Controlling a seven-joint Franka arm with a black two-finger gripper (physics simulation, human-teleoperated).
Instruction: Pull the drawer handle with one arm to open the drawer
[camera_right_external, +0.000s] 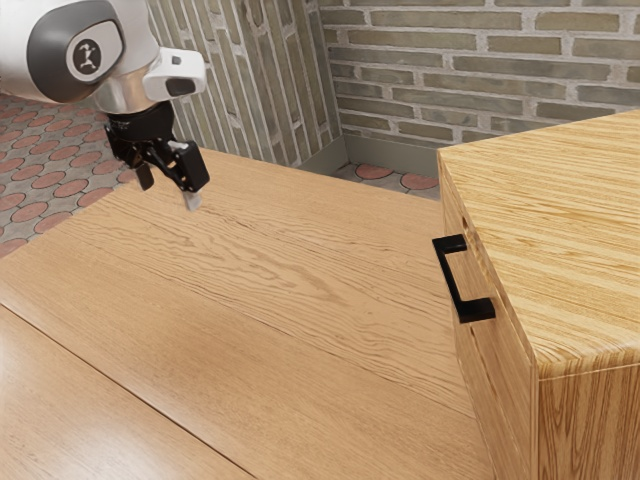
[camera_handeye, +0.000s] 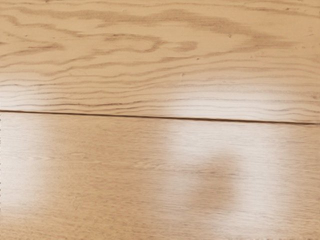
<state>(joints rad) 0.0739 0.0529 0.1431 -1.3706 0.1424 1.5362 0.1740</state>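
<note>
The jaws stand apart with nothing between them, hanging above the bare worktop (camera_right_external: 280, 290) at the exterior view's upper left (the wrist view looks straight down on wood grain and a seam (camera_handeye: 160, 118)). The drawer handle (camera_right_external: 462, 278) lies well apart, toward the exterior view's right and lower, on the cabinet (camera_right_external: 560, 240) front. Its bar runs level along that front, parallel to the top edge. Open worktop lies between, so the approach looks unobstructed; the drawer appears shut.
</note>
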